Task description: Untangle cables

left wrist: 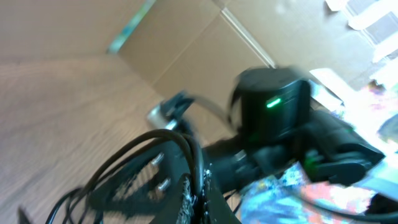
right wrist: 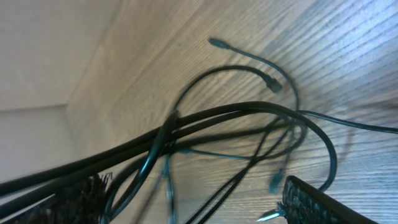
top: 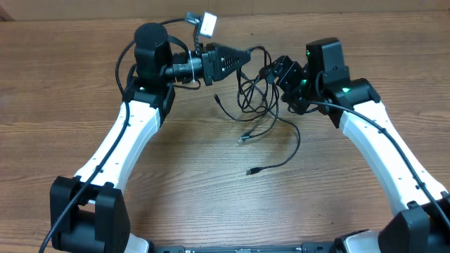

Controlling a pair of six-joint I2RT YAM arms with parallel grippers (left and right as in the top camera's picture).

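The thin black cables [top: 257, 91] hang in a tangled bunch above the wooden table between the two grippers, with loose plug ends [top: 243, 138] trailing toward the front. My left gripper [top: 244, 57] points right and is shut on a cable strand; in the left wrist view its jaws [left wrist: 200, 198] are pressed together on the strand, and cable loops [left wrist: 140, 158] hang to their left. My right gripper [top: 276, 74] is open at the tangle's right side. In the right wrist view several cable strands [right wrist: 205, 124] run across the gap between its fingers [right wrist: 314, 204], and none is pinched.
A small white block [top: 207, 24] is fixed to the left gripper. Thicker black arm wires [top: 126, 60] loop beside the left arm. A brown wall [left wrist: 186, 43] stands along the table's far edge. The right arm [left wrist: 273, 112] faces the left wrist camera closely.
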